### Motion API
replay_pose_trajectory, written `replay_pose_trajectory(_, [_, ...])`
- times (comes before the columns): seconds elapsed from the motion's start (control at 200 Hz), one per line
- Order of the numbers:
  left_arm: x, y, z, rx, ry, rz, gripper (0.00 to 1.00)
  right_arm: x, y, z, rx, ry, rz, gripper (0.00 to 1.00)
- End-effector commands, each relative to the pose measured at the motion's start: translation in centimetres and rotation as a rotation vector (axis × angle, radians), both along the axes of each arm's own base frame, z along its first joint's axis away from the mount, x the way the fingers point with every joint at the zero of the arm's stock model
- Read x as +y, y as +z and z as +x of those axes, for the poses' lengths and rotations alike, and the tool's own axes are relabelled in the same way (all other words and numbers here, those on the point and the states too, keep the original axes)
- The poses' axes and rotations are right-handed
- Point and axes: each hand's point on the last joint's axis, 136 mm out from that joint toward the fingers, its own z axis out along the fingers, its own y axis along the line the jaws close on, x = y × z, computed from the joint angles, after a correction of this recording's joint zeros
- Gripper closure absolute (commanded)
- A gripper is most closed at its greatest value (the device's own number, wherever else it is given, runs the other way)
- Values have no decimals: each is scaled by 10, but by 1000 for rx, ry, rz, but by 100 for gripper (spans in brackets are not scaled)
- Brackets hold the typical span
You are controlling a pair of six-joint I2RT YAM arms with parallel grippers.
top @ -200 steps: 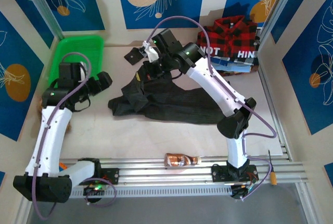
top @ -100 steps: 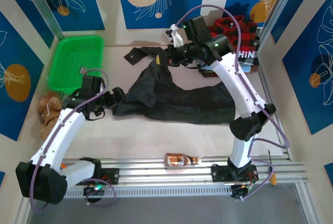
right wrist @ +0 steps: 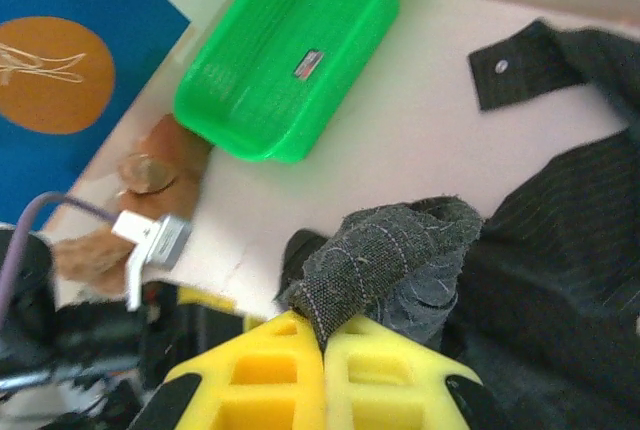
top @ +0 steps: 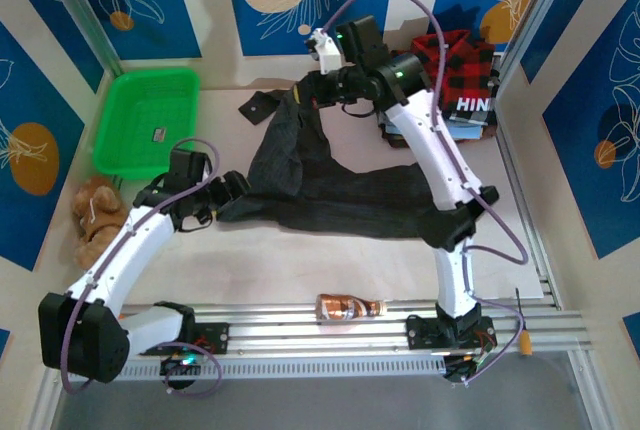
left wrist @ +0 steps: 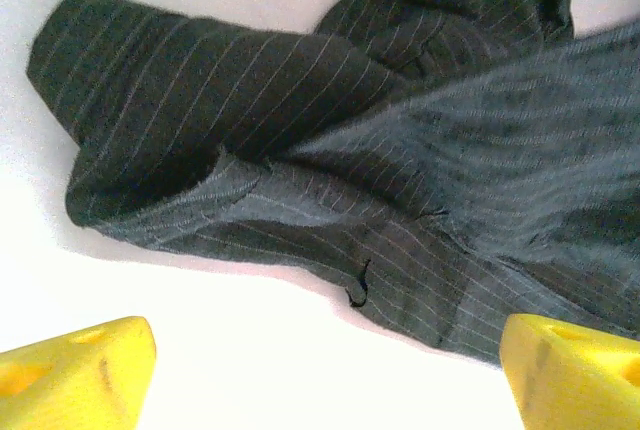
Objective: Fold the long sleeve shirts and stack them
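Note:
A dark charcoal pinstriped long sleeve shirt [top: 350, 195] lies rumpled across the middle of the table. One part of it is pulled up toward the back, with my right gripper [top: 306, 97] shut on a fold of this cloth [right wrist: 385, 250]; its yellow fingers [right wrist: 270, 370] are pressed together on the fabric. My left gripper [top: 232, 190] is low at the shirt's left edge, open. Its two yellow fingertips [left wrist: 80, 370] stand wide apart over bare table, just short of the shirt's hem [left wrist: 330, 250]. A red-and-black plaid shirt [top: 450, 55] lies at the back right.
A green plastic basket [top: 148, 118] stands at the back left, also in the right wrist view [right wrist: 290, 50]. A brown soft toy [top: 95, 218] sits below it at the left wall. A brown bottle [top: 350, 306] lies on the front rail. A loose dark cuff [top: 262, 105] rests behind the shirt.
My left arm has swung right and forward to the shirt's left edge. My right gripper moved back and right, then slightly left, lifting the held shirt fold higher.

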Motion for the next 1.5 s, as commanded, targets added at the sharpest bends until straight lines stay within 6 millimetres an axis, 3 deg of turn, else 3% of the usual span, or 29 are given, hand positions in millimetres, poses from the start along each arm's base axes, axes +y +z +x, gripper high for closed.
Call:
replay_pose_trajectory(0.0, [-9, -7, -1, 6, -6, -35, 13, 4, -8, 22, -174, -42, -157, 100])
replay_pose_trajectory(0.145, [-14, -22, 2, 12, -3, -48, 14, 20, -11, 48, -360, -79, -258, 100])
replay_pose_trajectory(0.36, [-1, -67, 4, 84, 50, 24, 14, 27, -9, 85, -597, -186, -445, 99])
replay_pose_trajectory(0.62, [28, -122, 1, 238, 117, 133, 20, 40, 16, 99, -771, -224, -467, 98])
replay_pose_trajectory(0.83, [48, -159, -29, 409, 139, 229, 21, 38, 38, 100, -828, -253, -435, 98])
replay_pose_trajectory(1.04, [62, -159, -45, 451, 169, 248, 21, 38, 49, 102, -867, -270, -427, 98])
replay_pose_trajectory(1.261, [67, -159, -69, 487, 180, 241, 21, 43, 75, 98, -933, -265, -355, 97])
replay_pose_trajectory(1.496, [70, -162, -80, 517, 187, 237, 21, 48, 60, 92, -891, -185, -361, 97])
